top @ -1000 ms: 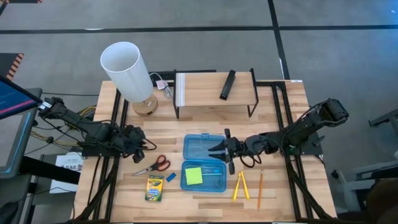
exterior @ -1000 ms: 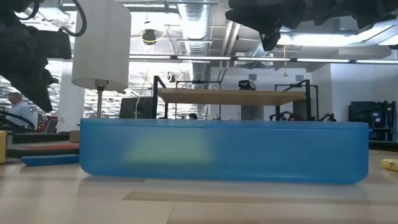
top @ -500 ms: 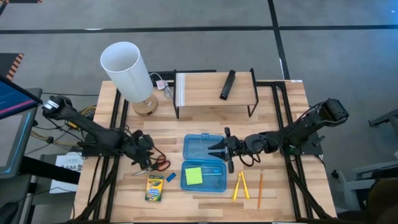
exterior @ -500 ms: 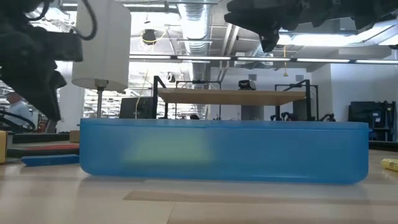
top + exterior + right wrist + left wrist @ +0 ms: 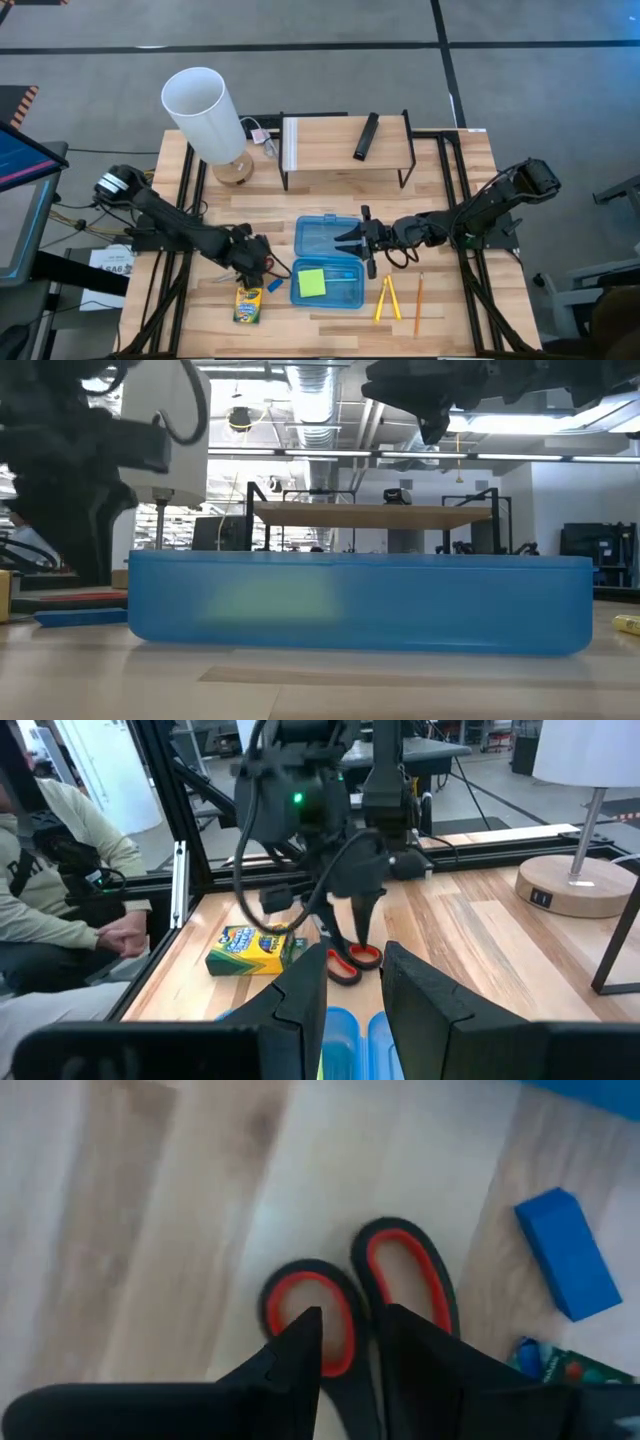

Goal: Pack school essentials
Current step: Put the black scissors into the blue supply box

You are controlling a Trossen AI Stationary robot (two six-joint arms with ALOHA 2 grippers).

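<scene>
We found the left gripper (image 5: 350, 1342) down over the scissors (image 5: 360, 1295), fingers parted astride one red handle loop but not yet clamped on it. The scissors lay flat on the table (image 5: 460, 180), just beside the eraser (image 5: 567, 1254) and crayon box (image 5: 252, 950), left of the blue case (image 5: 328, 262). The right gripper (image 5: 347, 239) hung above that case, fingers apart, holding nothing.

Dark jointed arms, looping cables
</scene>
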